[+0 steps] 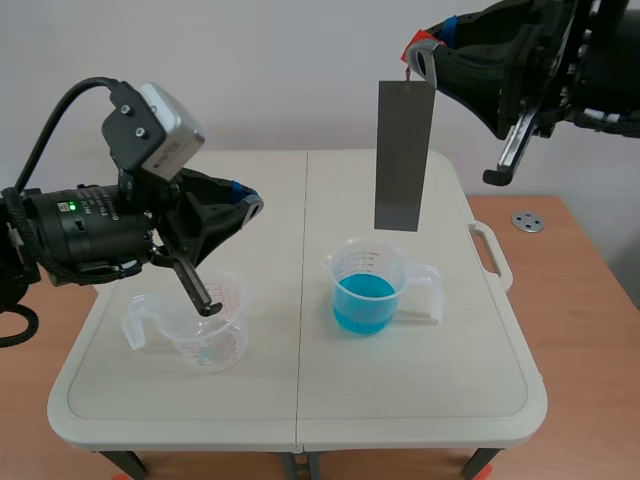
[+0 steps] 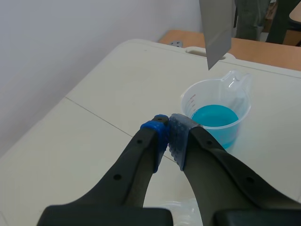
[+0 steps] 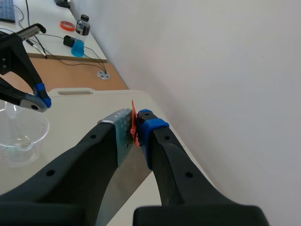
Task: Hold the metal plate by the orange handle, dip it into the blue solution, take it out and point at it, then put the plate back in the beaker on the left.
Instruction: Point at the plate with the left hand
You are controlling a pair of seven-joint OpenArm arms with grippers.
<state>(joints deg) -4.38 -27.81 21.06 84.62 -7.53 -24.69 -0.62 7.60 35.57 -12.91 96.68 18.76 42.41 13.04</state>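
1. Metal plate [image 1: 404, 155], a long grey strip, hangs upright in the air over the filled beaker [image 1: 368, 288]. Its lower edge is above the rim and touches nothing.
2. The right gripper [image 1: 421, 58], raised high on the arm entering from the scene's right, is clamped on the orange handle [image 1: 416, 42] at the plate's top end. The right wrist view shows the handle pinched between the two pads, with the grey plate dropping away beneath the fingers.
3. Blue solution [image 1: 364, 300] fills the lower part of the filled beaker. The beaker stands on the white table [image 1: 300, 400] just right of the centre seam, with its own grip turned to the robot's right.
4. The left gripper [image 1: 250, 199] hovers above the clear beaker [image 1: 205, 328], tips aimed toward the plate and well short of it. In the left wrist view its pads [image 2: 178, 139] are pressed together with nothing between them, and the filled beaker stands ahead of them under the plate's lower corner.
5. The clear beaker stands on the table's left half, well apart from the filled one, with its grip turned to the robot's left.
6. Off the table's right side, a round metal disc [image 1: 527, 221] lies on the wooden desk [image 1: 580, 320]. A dark-capped bottle [image 3: 82, 24] and a roll of orange tape [image 3: 66, 24] sit on a far surface in the right wrist view.
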